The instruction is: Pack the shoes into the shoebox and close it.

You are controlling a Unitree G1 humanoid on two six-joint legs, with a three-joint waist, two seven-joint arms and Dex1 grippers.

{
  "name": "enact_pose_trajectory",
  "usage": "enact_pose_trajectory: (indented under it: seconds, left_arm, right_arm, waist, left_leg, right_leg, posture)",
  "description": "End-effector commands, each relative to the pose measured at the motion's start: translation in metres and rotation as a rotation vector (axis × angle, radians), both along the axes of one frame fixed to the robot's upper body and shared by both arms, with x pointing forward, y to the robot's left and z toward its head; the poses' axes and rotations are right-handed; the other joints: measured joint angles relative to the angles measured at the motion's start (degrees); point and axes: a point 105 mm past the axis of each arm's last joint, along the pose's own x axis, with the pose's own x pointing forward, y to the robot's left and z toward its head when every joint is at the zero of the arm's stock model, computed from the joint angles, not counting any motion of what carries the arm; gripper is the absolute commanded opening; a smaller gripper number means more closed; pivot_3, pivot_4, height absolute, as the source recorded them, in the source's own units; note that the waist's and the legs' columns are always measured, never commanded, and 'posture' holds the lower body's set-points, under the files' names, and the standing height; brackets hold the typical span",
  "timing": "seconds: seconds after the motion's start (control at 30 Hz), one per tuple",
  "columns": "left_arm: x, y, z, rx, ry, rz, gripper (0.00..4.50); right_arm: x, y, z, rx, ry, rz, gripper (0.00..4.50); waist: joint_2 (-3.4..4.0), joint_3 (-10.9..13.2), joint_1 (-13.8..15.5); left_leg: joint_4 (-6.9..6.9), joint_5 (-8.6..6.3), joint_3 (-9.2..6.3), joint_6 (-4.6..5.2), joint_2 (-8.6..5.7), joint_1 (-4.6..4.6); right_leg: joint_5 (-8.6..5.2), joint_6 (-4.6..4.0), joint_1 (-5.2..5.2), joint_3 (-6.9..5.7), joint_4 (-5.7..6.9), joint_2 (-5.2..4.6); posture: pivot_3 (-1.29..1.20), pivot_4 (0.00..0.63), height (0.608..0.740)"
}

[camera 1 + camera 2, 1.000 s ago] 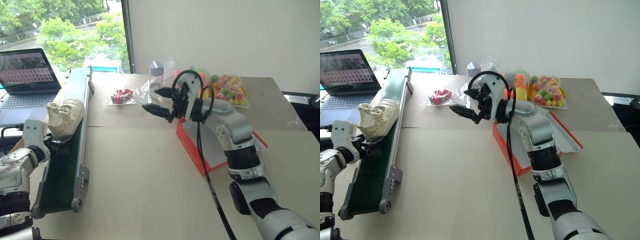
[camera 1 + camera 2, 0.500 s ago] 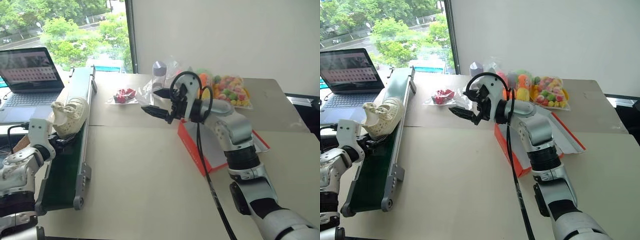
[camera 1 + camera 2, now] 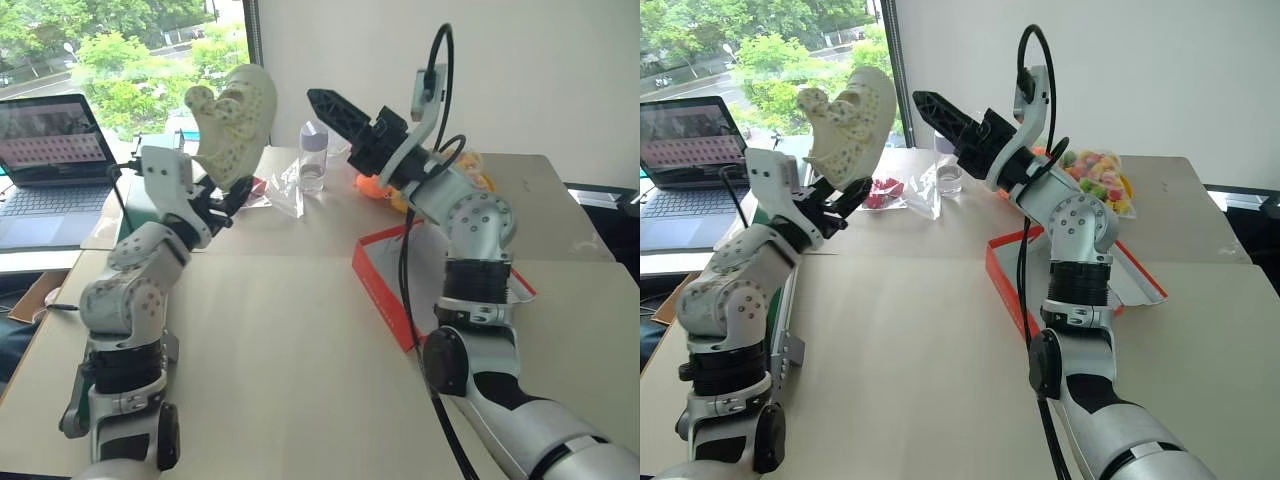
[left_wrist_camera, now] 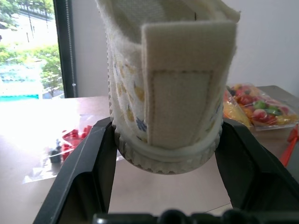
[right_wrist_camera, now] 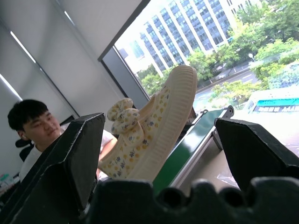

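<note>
A: What's moved? Head view first.
B: My left gripper (image 3: 222, 196) has come up off the conveyor (image 3: 787, 300) with the shoe (image 3: 236, 120), now raised above the table (image 3: 280, 330), pinched by its heel end. Right gripper (image 3: 335, 106) has also risen and points toward the shoe, fingers spread, nothing in them. Shoebox (image 3: 385, 290) lies open beside the right arm, toy bag (image 3: 1095, 178) behind it.
A: Left wrist?
B: Both fingers (image 4: 79, 186) press the shoe's sides, strap facing me.
A: Right wrist?
B: Fingers (image 5: 77, 154) wide apart, shoe framed between them but well off, not touching. A person (image 5: 28, 126) sits beyond.
</note>
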Motion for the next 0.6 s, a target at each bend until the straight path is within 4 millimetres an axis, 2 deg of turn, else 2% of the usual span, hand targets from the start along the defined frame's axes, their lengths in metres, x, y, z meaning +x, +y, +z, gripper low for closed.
enact_pose_trajectory:
  seconds: [0.03,0.17,0.3,0.57,0.6]
  left_arm:
    - [-0.01,-0.03,0.034,-0.014,-0.111,-0.085,2.62]
    - [-0.011,-0.054,0.041,-0.048,-0.109,-0.148,2.62]
    - [-0.021,-0.083,0.048,-0.05,-0.107,-0.255,2.62]
    - [-0.029,-0.101,0.046,-0.031,-0.091,-0.322,2.62]
    - [-0.029,-0.102,0.046,-0.027,-0.091,-0.329,2.62]
  right_arm:
    - [-0.004,-0.007,0.019,0.08,-0.003,0.007,4.5]
    - [-0.004,-0.007,0.015,0.057,0.009,-0.009,4.5]
    - [-0.003,-0.011,0.016,0.056,0.005,-0.029,4.5]
    - [0.001,-0.013,0.012,0.043,0.012,-0.049,4.5]
    - [0.002,-0.013,0.012,0.043,0.015,-0.053,4.25]
  waist:
    - [0.0,0.0,-0.4]
    - [0.0,0.0,-0.7]
    - [0.0,0.0,-0.6]
    - [0.0,0.0,-0.6]
    - [0.0,0.0,-0.6]
  left_leg:
    - [0.0,0.01,0.0,0.01,-0.01,0.0]
    - [-0.02,-0.01,0.05,0.05,-0.04,0.02]
    - [-0.01,0.0,0.03,0.06,-0.03,0.01]
    - [0.02,0.04,0.05,0.12,-0.08,0.03]
    - [0.01,0.04,0.05,0.12,-0.08,0.03]
  right_leg:
    - [0.0,0.02,0.0,0.02,0.0,0.0]
    - [-0.01,0.08,0.01,0.13,0.0,0.03]
    - [-0.01,0.12,0.0,0.19,0.01,0.1]
    - [0.01,0.22,0.0,0.28,-0.01,0.09]
    - [0.0,0.22,0.0,0.28,0.0,0.09]
  posture:
    - [0.0,0.15,0.74]
    - [0.0,0.15,0.74]
    - [0.0,0.15,0.74]
    - [0.0,0.15,0.74]
    - [0.0,0.15,0.74]
